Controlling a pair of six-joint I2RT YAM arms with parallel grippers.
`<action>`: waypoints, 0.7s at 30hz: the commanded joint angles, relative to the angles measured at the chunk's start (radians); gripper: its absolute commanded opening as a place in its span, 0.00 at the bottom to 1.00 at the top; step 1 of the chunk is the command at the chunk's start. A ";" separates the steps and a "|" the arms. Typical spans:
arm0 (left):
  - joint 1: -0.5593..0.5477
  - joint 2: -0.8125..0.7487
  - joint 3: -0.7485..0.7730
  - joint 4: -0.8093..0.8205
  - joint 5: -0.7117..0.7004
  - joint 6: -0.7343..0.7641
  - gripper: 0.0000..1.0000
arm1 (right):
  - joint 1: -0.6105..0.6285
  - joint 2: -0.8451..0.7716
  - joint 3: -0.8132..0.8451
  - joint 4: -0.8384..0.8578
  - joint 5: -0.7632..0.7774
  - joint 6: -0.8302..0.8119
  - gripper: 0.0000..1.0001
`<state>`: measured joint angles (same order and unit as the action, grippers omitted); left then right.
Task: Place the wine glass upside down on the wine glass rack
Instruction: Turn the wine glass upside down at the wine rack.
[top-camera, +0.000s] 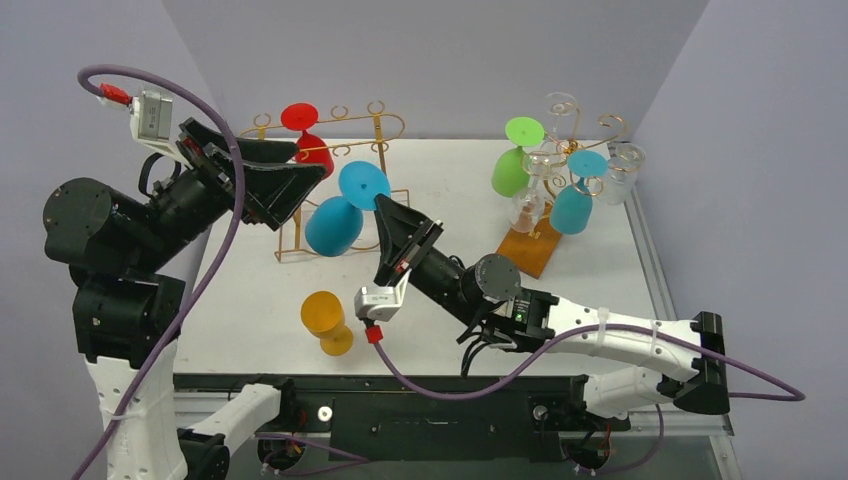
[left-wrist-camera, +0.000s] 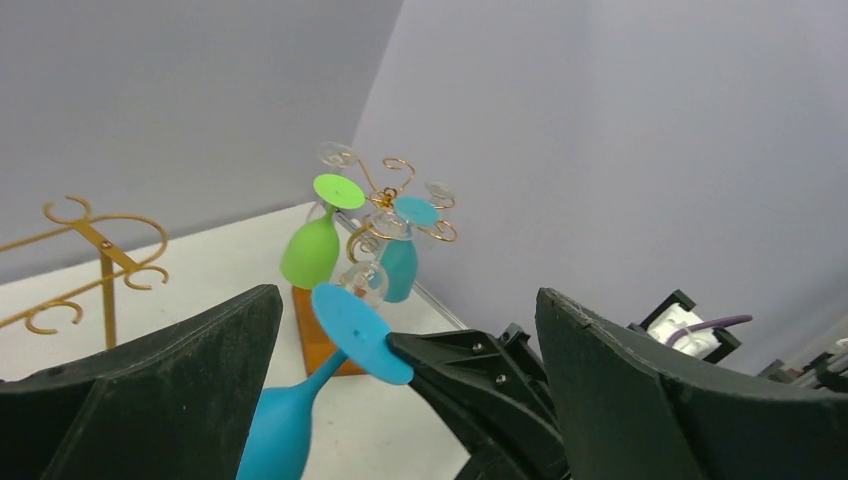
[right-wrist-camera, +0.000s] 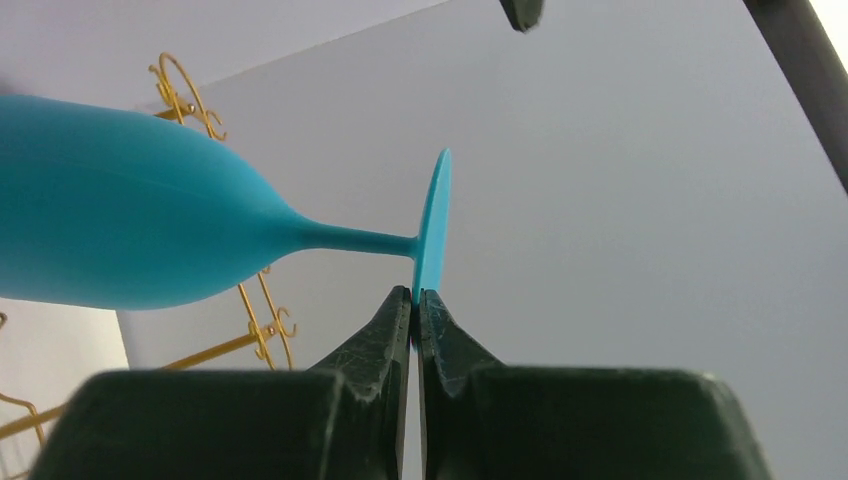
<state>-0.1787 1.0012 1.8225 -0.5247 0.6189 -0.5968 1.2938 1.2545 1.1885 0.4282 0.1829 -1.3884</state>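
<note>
Right gripper (right-wrist-camera: 415, 296) is clenched on the bare edge of the glass (right-wrist-camera: 130, 235) foot, its two pads meeting on the thin disc and on nothing else. That pinch looks chosen: it leaves the stem free, and the stem is the part that must slide between the wires of the rack (top-camera: 380, 140). The glass is carried bowl-down and tilted, foot uppermost, just beside the rack's near side. From above its bowl overlaps the rack's frame, but the foot rests on no wire, so I judge the hanging not yet done. Left gripper (top-camera: 300, 172) stands fully released. In its own view the foot shows between its broad spread fingers, untouched; it is probably placed to steady the glass or take it over.

The glass is opaque blue and matte, more like plastic or silicone than real glass, with a rounded bowl, a short slim stem and a flat round foot. The rack is thin gold wire, its arms ending in curled hooks. A red glass (top-camera: 299, 117) hangs upside down on it, showing the pose wanted. Beneath is the smooth white surface (top-camera: 450, 180), with an orange glass (top-camera: 325, 318) nearer the arms. Farther right, a second rack (top-camera: 530, 252) on a wooden base carries green, blue-green and clear glasses.
</note>
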 joint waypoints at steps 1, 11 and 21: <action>0.037 0.008 -0.006 0.022 0.113 -0.188 0.96 | 0.027 0.032 0.017 0.067 0.107 -0.197 0.00; 0.049 -0.030 -0.089 -0.087 0.039 -0.168 0.96 | 0.053 0.148 0.077 0.220 0.153 -0.373 0.00; 0.057 -0.038 -0.151 -0.133 -0.004 -0.113 0.74 | 0.079 0.200 0.120 0.245 0.172 -0.449 0.00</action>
<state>-0.1291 0.9668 1.6833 -0.6479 0.6373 -0.7406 1.3628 1.4555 1.2495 0.6048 0.3264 -1.7931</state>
